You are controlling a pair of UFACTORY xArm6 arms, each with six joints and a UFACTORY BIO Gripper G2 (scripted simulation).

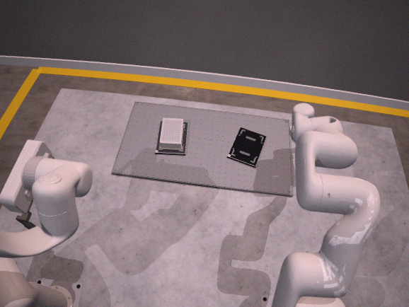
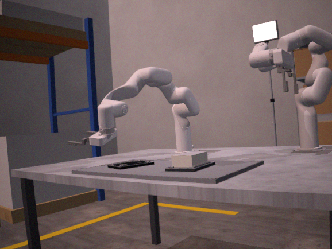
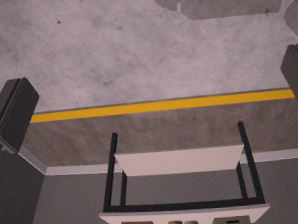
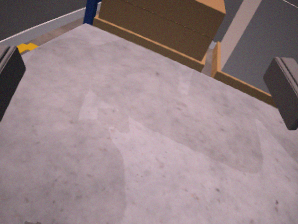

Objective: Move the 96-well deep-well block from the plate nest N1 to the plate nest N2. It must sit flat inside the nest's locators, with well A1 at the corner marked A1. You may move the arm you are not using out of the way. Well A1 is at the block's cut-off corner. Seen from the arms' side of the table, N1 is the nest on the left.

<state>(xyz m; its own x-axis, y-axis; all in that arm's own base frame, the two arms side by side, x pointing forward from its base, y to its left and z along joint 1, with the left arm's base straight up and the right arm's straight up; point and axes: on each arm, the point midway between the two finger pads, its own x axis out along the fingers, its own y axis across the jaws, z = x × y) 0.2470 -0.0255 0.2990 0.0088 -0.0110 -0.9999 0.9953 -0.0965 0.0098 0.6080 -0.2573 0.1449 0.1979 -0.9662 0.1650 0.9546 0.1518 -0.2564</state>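
Note:
The white deep-well block [image 1: 172, 130] [image 2: 181, 160] sits on the black nest N1 [image 1: 170, 151] [image 2: 180, 169]. Its cut-off corner cannot be made out. The black nest N2 [image 1: 248, 146] [image 2: 130, 164] is empty and turned a little relative to N1. It has light locators at its corners and a pale mark at its near-left corner in the top view. My left gripper [image 2: 290, 92] [image 3: 155, 92] is open and empty, raised well off to the left of N1. My right gripper [image 2: 78, 137] [image 4: 147, 90] is open and empty, beyond N2's side, pointing sideways; the arm hides it in the top view.
Both nests stand on a grey perforated board [image 1: 209, 170] [image 2: 230, 174]. The right arm [image 1: 311, 170] stands along the board's right edge in the top view. The left arm [image 1: 56, 198] is off the board's left side. A blue-post rack [image 2: 91, 72] stands beyond the table.

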